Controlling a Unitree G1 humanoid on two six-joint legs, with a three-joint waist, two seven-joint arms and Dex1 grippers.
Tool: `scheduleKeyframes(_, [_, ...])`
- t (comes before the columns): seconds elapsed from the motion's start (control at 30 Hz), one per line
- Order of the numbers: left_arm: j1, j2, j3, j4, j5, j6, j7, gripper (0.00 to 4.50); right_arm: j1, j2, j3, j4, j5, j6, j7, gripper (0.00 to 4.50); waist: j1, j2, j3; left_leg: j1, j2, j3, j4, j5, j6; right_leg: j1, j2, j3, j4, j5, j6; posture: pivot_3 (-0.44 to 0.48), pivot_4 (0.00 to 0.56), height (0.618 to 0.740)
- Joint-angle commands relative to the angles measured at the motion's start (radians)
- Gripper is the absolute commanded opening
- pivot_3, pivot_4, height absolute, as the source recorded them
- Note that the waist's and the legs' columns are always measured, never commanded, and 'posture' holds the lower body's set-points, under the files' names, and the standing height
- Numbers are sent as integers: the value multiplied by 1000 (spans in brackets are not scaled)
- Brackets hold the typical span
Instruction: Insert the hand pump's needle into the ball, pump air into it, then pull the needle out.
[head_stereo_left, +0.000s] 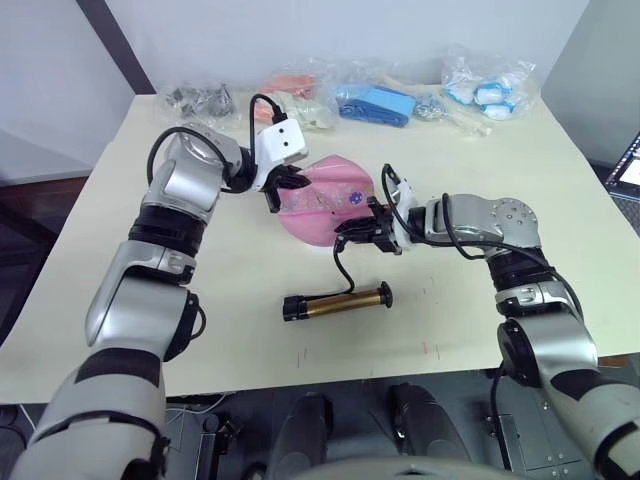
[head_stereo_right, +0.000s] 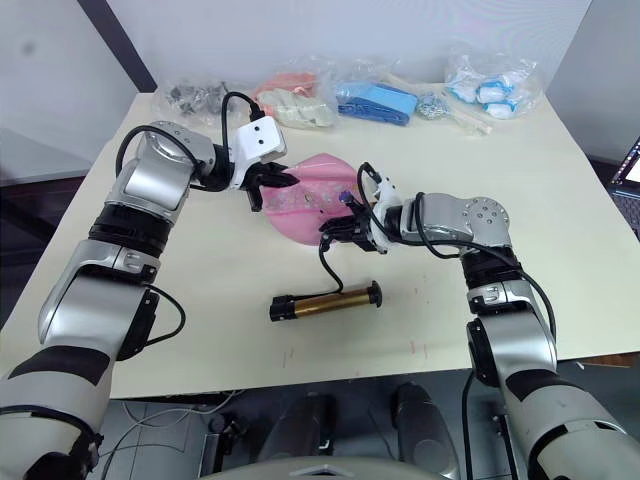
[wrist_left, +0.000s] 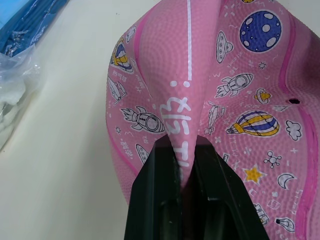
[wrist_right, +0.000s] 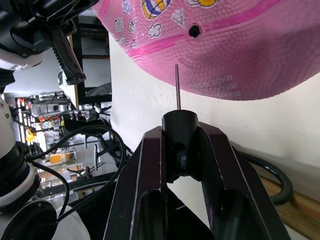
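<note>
The pink ball (head_stereo_left: 330, 200), limp and printed with cartoons, lies at the table's middle. My left gripper (head_stereo_left: 283, 186) is shut on a raised fold of its left side, seen close between the black fingers (wrist_left: 150, 200). My right gripper (head_stereo_left: 365, 232) is shut on the black end piece of the hose just right of the ball. The needle (wrist_right: 177, 87) points at the ball, its tip a short way below the small valve hole (wrist_right: 194, 31) and apart from it. The hose (head_stereo_left: 342, 270) loops down to the hand pump (head_stereo_left: 335, 301), which lies flat on the table nearer me.
Along the table's far edge lie plastic bags: dark parts (head_stereo_left: 200, 98), orange and cream items (head_stereo_left: 295, 95), a blue item (head_stereo_left: 375, 103), white and blue pieces (head_stereo_left: 490, 90). Bare tabletop (head_stereo_left: 480, 330) stretches around the pump.
</note>
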Motion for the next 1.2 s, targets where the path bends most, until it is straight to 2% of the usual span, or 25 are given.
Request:
scheduleKeyframes(0.03, [6, 11, 27, -43, 4, -15, 12, 45, -27, 16, -31, 3, -10, 17, 5, 341, 0, 0, 0, 0, 0, 0, 0, 0, 0, 0, 0, 0, 0, 0, 0, 0, 150, 740])
scheduleKeyframes(0.6, [55, 9, 62, -113, -10, 1, 17, 45, -116, 53, -142, 120, -193, 106, 94, 341, -1, 0, 0, 1, -2, 0, 1, 0, 0, -2, -1, 1, 7, 0, 0, 0, 150, 740])
scheduleKeyframes(1.2, [85, 13, 77, -167, -9, 34, 25, 45, -186, 74, -280, 228, -473, 185, 241, 341, -2, 0, 0, 1, -3, 0, 1, 0, 0, -3, -2, 1, 10, 0, 0, 0, 150, 740])
